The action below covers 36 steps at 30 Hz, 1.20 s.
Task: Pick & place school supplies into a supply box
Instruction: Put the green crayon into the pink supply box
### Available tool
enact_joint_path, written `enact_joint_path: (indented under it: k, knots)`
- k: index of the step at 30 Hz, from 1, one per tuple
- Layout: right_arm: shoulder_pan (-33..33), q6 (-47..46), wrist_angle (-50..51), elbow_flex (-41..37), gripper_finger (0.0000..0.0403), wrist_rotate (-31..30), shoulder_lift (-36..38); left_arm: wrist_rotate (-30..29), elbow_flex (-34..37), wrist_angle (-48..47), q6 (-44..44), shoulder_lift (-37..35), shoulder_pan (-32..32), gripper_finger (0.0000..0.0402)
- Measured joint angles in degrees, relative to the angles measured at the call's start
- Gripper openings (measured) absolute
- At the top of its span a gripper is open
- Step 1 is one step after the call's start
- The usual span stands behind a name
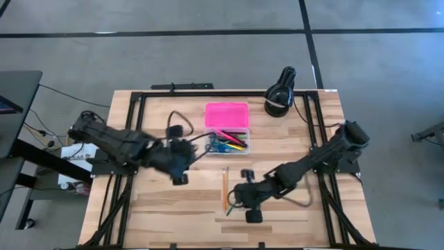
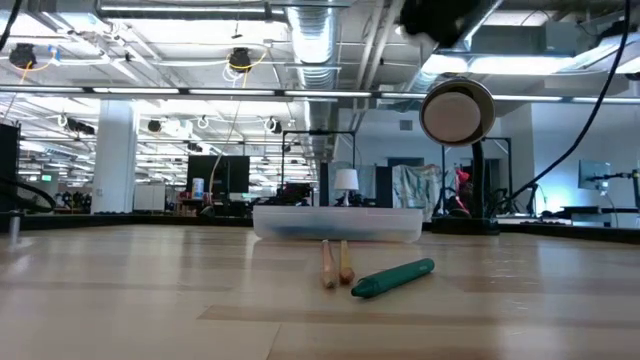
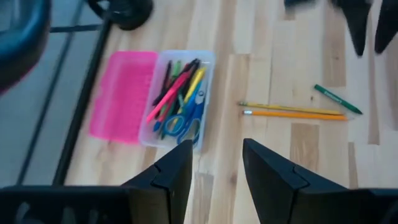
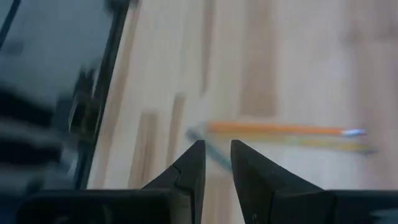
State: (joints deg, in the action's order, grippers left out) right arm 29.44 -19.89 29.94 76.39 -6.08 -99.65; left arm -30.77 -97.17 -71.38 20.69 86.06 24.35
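Observation:
The supply box lies open at the table's far middle, with its pink lid (image 1: 227, 114) (image 3: 121, 93) beside the clear base (image 1: 229, 143) (image 3: 180, 99) (image 2: 338, 222). The base holds pens, markers and blue-handled scissors (image 3: 181, 124). An orange pencil (image 3: 292, 114) (image 4: 280, 129), a yellow pencil (image 3: 289, 108) (image 4: 329, 145) and a green marker (image 3: 337, 99) (image 2: 393, 278) lie flat on the wood nearer me. My left gripper (image 1: 186, 154) (image 3: 217, 168) hovers open, left of the base. My right gripper (image 1: 237, 196) (image 4: 216, 162) hovers by the pencils (image 1: 225, 186), its fingers narrowly open and empty.
A black round device (image 1: 279, 97) (image 2: 457, 110) stands at the far edge, right of the pink lid. Black frame rails (image 1: 132, 104) run along the table's left, right and far sides. Cables loop on the wood near both arms.

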Motion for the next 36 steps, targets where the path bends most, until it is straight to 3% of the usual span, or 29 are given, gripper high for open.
enact_joint_path:
  k: [3,11,19,27,36]
  knots:
    - [-0.74,2.50,-2.29,0.22,0.0070,5.48,-4.73,-5.90,0.21,-3.03,7.01,-0.22,5.39,0.0137]
    - [-0.58,7.91,-2.47,0.33,0.0070,6.05,-9.62,-16.67,9.46,-5.92,31.24,-2.49,18.12,0.0137]
    - [-1.52,12.89,-6.97,0.52,0.0070,6.87,-12.61,-20.34,20.00,-2.82,53.14,-2.59,25.65,0.0137]
    - [-1.45,20.04,-6.57,0.34,0.0070,6.04,-14.11,-22.34,24.99,-0.67,63.64,-2.60,29.47,0.0137]
    - [-3.24,24.71,-7.33,0.36,0.0086,4.67,-14.11,-24.12,25.05,-0.92,64.10,-2.60,29.91,0.0137]
